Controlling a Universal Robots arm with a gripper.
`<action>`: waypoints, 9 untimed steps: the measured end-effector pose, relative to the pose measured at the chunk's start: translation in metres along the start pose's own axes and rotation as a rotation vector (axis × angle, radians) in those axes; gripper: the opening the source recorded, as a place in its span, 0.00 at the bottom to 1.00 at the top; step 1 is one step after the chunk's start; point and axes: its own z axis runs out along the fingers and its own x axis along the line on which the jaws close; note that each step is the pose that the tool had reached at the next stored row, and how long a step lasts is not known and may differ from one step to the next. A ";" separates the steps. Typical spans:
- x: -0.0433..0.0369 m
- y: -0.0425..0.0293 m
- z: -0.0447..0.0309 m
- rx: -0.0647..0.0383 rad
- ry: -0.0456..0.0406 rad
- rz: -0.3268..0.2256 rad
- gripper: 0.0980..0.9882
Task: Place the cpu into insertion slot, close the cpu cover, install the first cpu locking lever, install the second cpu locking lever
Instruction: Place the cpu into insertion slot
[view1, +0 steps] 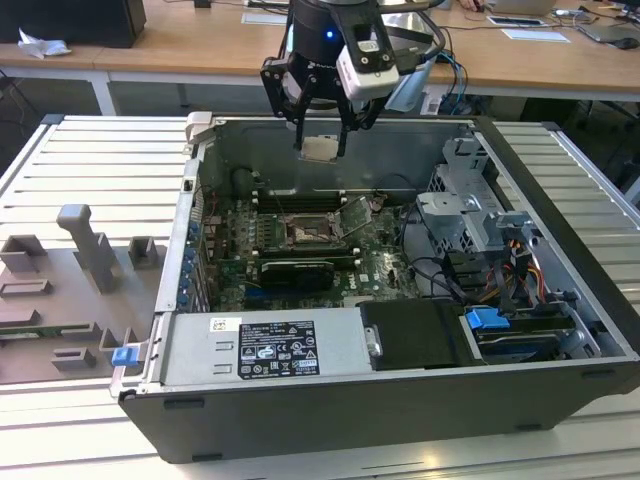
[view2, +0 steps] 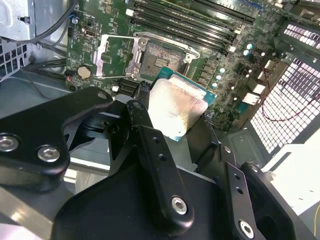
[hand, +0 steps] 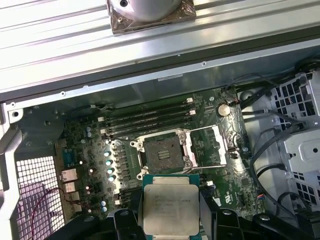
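Above the open computer case (view1: 330, 412), one gripper (view1: 320, 150) is clamping one cpu (hand: 170, 209) by opposite edges between two fingers (hand: 207, 210), hanging clear of the walls. Below, well apart, one insertion slot (hand: 162, 152) is lying uncovered, its one cpu cover (view2: 106, 56) sitting swung aside beside it.

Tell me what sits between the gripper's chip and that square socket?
In the first wrist view, no bare strip of green circuit board shows between the cpu and the insertion slot.
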 end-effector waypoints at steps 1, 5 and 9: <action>0.0000 0.0000 0.0000 0.000 -0.0002 0.003 0.50; 0.0000 0.0000 0.0000 0.000 -0.0011 0.012 0.50; 0.0000 0.0000 0.0001 -0.001 -0.0021 0.024 0.50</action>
